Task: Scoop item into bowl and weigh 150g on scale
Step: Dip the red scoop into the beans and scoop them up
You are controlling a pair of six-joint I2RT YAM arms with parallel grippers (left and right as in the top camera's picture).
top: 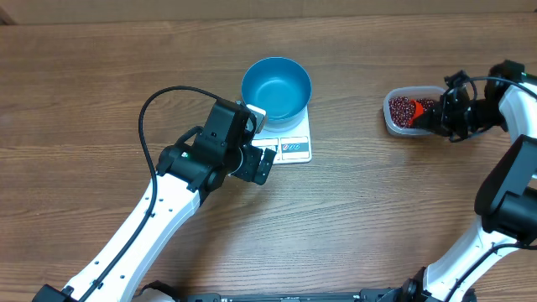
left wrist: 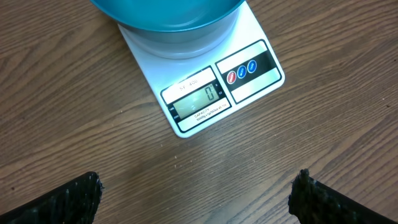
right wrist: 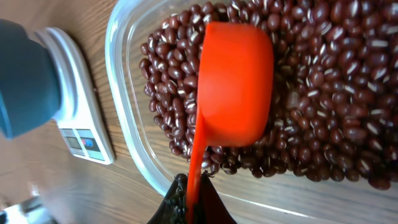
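We see a wooden table (top: pixel 101 75), brown, with its grain running from side to side across the whole overhead view. Two things rest directly on it. A flat white scale (top: pixel 295 143) sits near the middle, toward the far edge. Its display and button strip face the near side, and in the left wrist view we read a zero on the display. A clear plastic tub (top: pixel 388 120) with rounded corners stands on the right side of the table, well apart from the scale and about as far back.
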